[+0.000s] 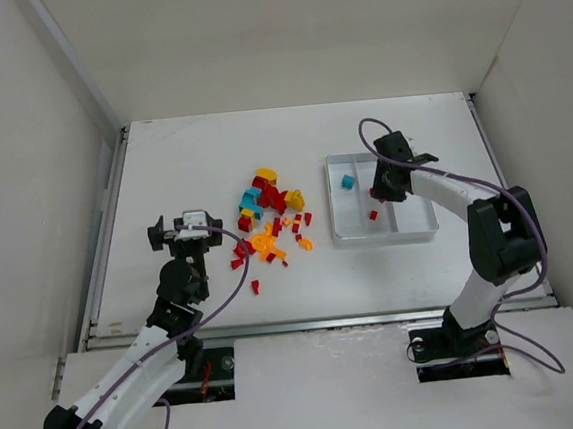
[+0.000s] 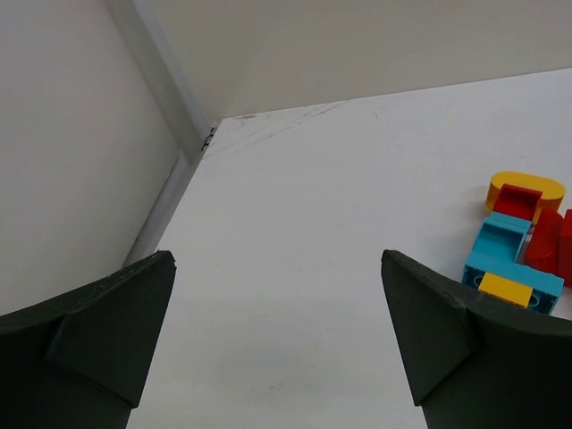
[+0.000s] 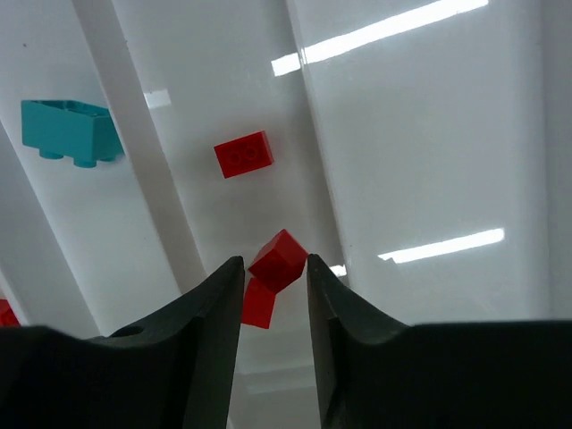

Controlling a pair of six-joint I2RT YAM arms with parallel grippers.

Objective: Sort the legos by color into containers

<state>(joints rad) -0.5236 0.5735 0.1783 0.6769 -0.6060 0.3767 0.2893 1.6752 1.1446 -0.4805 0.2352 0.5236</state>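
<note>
The legos lie in a loose pile [image 1: 267,216] of red, orange-yellow and teal bricks at the table's middle. The white tray [image 1: 384,236] with three compartments sits to the right. A teal brick [image 1: 347,181] lies in its left compartment and a red brick [image 1: 374,214] in the middle one. My right gripper [image 1: 383,191] hangs over the middle compartment. In the right wrist view it [image 3: 275,266] is opening around a tilted red brick [image 3: 279,257], with another red brick [image 3: 243,154] and the teal one [image 3: 70,131] lying beyond. My left gripper [image 1: 185,231] is open and empty, left of the pile.
In the left wrist view the gripper [image 2: 277,268] is over bare table, with teal [image 2: 505,246], orange-yellow [image 2: 527,186] and red [image 2: 545,241] bricks at the right edge. White walls enclose the table on three sides. A small red brick [image 1: 255,287] lies apart near the front.
</note>
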